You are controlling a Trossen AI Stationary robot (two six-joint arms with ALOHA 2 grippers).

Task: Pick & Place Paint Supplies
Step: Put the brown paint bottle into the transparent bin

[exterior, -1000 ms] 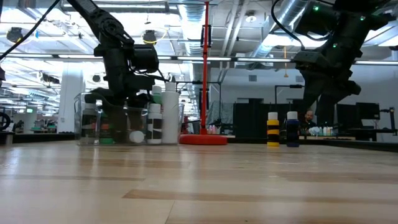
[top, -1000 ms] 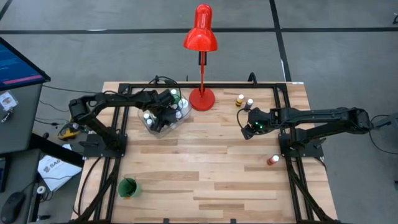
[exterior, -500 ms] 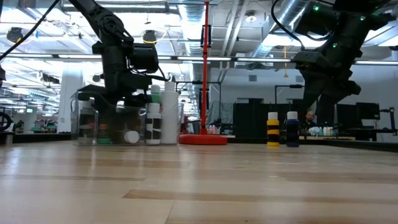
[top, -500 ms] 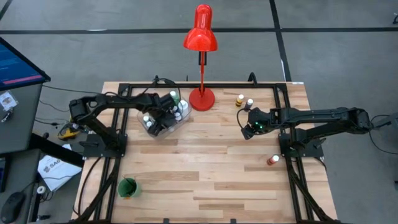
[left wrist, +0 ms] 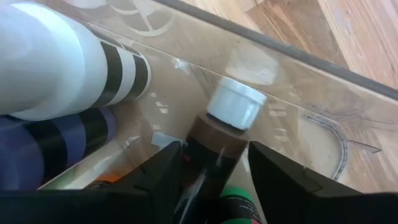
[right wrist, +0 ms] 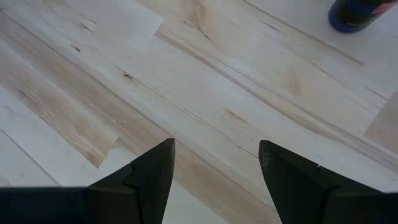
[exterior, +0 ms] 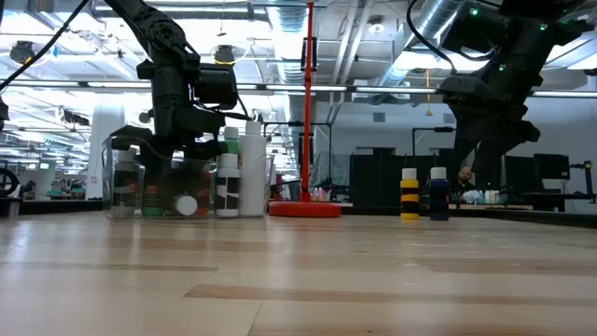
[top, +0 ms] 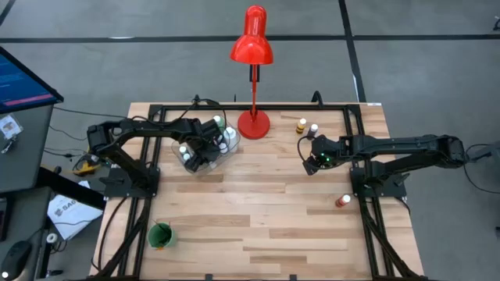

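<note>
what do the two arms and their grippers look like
Both arms are dark, slim and jointed, built from black segments with thin black cables running along them. The right arm shows small green lights near its wrist. The left gripper and right gripper each end in two matte black, angular fingers. No printed markings can be made out.

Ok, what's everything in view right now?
clear container: one, back left of the table
bottles inside: several, count unclear, white, striped; a brown bottle lies among them
lamp: one, red, back centre
loose bottles: two, yellow-black and dark blue, back right
red bottle: one, right edge
cup: one, green, front left
left gripper: inside the container, at the brown bottle
right gripper: fingers open, over bare wood near the loose pair
</note>
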